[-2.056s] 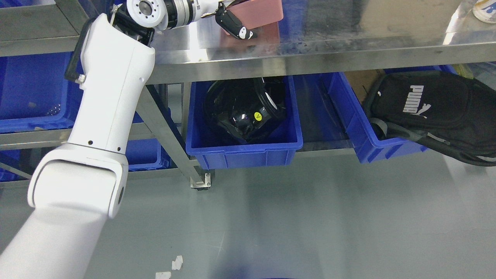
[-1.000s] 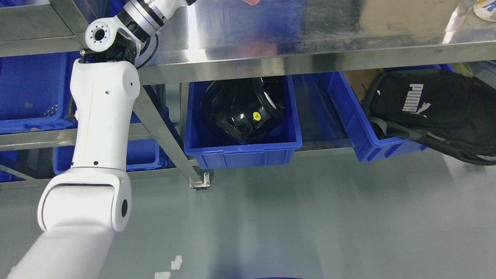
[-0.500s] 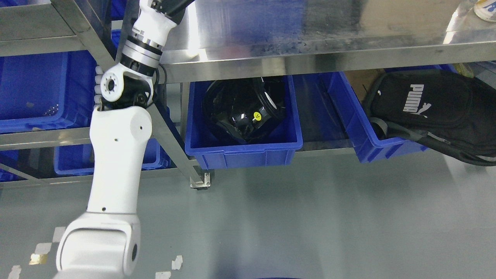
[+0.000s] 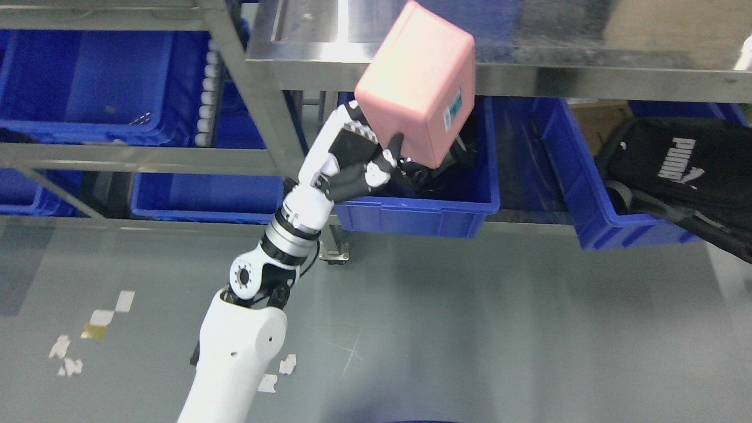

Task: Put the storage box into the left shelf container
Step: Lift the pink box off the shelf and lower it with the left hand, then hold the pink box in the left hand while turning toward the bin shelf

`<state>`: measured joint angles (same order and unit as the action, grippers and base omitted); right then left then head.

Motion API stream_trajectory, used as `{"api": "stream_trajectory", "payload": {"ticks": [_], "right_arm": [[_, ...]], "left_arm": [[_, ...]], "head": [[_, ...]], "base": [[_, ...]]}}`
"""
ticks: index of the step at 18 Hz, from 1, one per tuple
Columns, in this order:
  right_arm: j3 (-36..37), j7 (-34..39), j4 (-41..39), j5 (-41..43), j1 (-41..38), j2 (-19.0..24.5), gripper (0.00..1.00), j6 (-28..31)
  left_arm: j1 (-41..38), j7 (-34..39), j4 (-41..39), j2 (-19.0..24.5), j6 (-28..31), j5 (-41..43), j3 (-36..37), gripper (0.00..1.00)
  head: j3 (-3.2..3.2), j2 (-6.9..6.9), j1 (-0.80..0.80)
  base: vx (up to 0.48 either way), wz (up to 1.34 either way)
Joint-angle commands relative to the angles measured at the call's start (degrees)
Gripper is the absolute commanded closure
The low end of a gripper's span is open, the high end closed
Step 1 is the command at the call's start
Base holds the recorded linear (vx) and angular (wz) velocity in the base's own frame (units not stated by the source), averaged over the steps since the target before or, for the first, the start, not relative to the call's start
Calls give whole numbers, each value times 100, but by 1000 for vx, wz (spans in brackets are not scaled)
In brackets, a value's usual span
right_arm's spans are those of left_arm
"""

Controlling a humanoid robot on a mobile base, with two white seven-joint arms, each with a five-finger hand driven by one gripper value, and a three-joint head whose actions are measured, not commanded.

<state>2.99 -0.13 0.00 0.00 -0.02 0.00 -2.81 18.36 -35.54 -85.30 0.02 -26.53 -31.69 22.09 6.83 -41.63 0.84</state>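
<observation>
My left hand (image 4: 367, 164) is shut on a pink storage box (image 4: 418, 82) with a small label on one side. The box hangs tilted in the air, in front of the steel table's edge and above a blue bin (image 4: 423, 202) under that table. The hand grips the box from below and to the left. On the left stands a metal shelf (image 4: 141, 157) with blue containers; a large one (image 4: 88, 82) sits on its upper level and a smaller one (image 4: 205, 197) on the lower level. My right arm is out of view.
A slanted steel post (image 4: 252, 88) stands between the shelf and the table (image 4: 587, 64). Another blue bin (image 4: 593, 205) at the right holds a black bag (image 4: 687, 170). Bits of tape lie on the grey floor (image 4: 470, 329).
The camera has shifted left. My left arm drew back from over the table, and the pink box, out of sight a moment ago, is now held in front of the table edge.
</observation>
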Motion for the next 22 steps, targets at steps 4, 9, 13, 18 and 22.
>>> {"api": "stream_trajectory", "payload": {"ticks": [4,9,13,18,22], "right_arm": [[0,-4,-100,123,28,-100,0,0],[0,-4,-100,123,28,-100,0,0],[0,5,-100,123,28,-100,0,-9],[0,-4,-100,123,28,-100,0,0],[0,-4,-100,123,28,-100,0,-8]], "left_arm": [[-1843,-322,-1076,148,-493,41,-116,99],[-2258,-322,-1050,218,-608,41,-301,99],[-2249,-322,-1050,201,-608,41,-433,98],[-2258,-322,-1050,209,-608,41,-433,98],[-2258,-322,-1050,201,-599,41,-442,98]], "head": [[0,0,0],[0,-3,0],[0,-5,0],[0,-5,0],[0,-6,0]], "base": [[-118,848],[-83,1270],[-7,1368],[73,1128],[122,531]]}}
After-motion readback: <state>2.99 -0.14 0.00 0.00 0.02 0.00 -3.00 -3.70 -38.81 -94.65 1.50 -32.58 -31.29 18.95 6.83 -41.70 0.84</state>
